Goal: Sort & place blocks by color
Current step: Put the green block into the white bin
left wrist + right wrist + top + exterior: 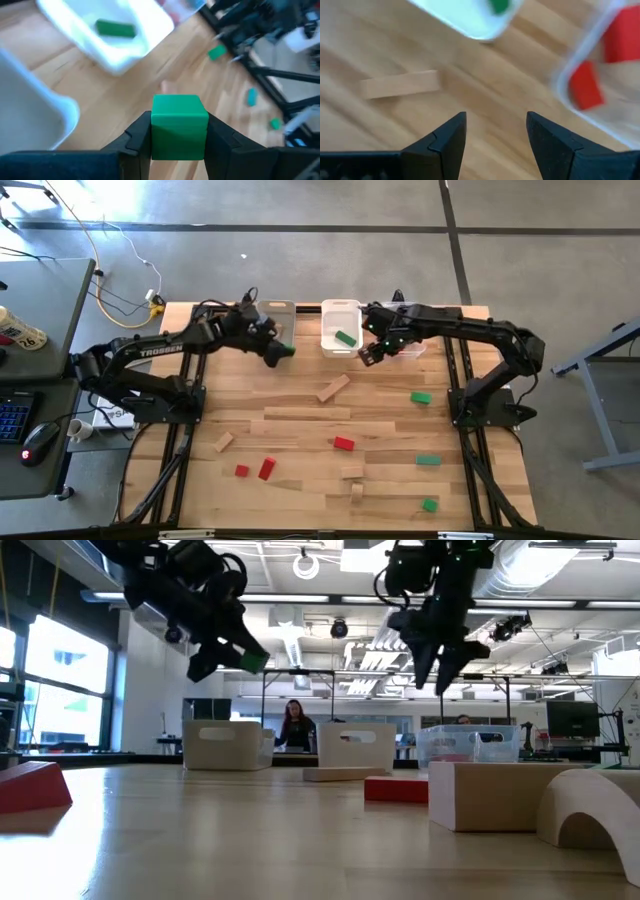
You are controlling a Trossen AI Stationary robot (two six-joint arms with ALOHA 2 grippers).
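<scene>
At the near edge of the pale wooden worktop [300, 480], toward its right corner, lie a small green cube [429, 505] and two small plain tan blocks [352, 473], with a green bar [428, 461] a little farther in. Toward the near left sit a small red cube [241, 471], a red wedge-like block [266, 469] and a tan short bar [223, 442]. Around the middle lie a red bar [344, 444], a long flat tan plank [307, 414], a tilted tan bar [333, 388] and, toward the right edge, another green block [421, 397]. Beyond these, the left gripper [277, 352] hangs above the worktop, its jaws pinching a green wooden cube [179, 126] between the grey bin [279, 315] and the white plastic bin [340, 326] at the far edge. The white bin holds one green bar [346, 338]. The right gripper [368, 356] hangs just beside the white bin's near right corner, its jaws spread with nothing between them. A clear plastic bin [600, 95] beside it holds red blocks [585, 85].
</scene>
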